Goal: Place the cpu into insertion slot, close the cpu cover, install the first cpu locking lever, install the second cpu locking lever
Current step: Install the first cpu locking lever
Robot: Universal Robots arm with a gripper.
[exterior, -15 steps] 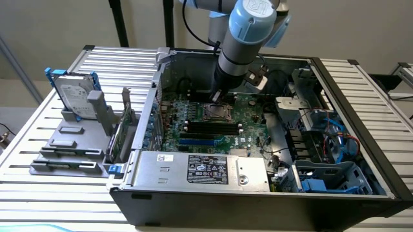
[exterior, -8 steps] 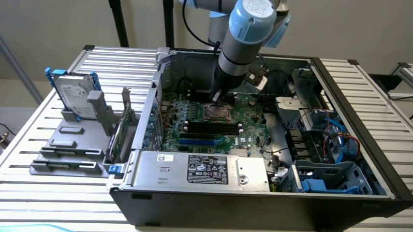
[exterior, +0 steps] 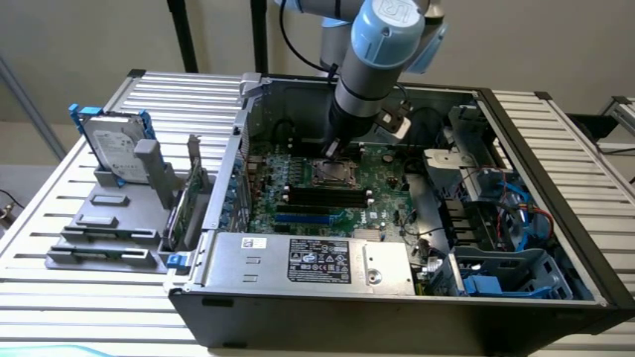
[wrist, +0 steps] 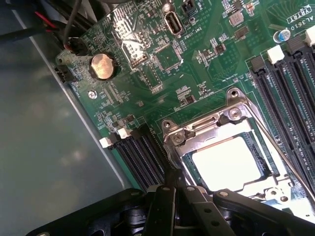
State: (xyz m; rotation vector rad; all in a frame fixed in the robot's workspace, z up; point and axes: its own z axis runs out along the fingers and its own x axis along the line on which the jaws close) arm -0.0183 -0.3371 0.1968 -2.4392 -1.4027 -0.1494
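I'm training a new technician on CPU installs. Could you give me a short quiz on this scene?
1. True or false: the cpu lies in the insertion slot.
2. The cpu cover is: A) down, framing the cpu; B) lying on the hard drive; C) gripped in mid-air.
3. Is the end effector open or shut?
Key: 1 true; 2 A; 3 shut.

Exterior high, wrist close, sharing insertion slot point(exterior: 332, 172) point(wrist: 188, 169).
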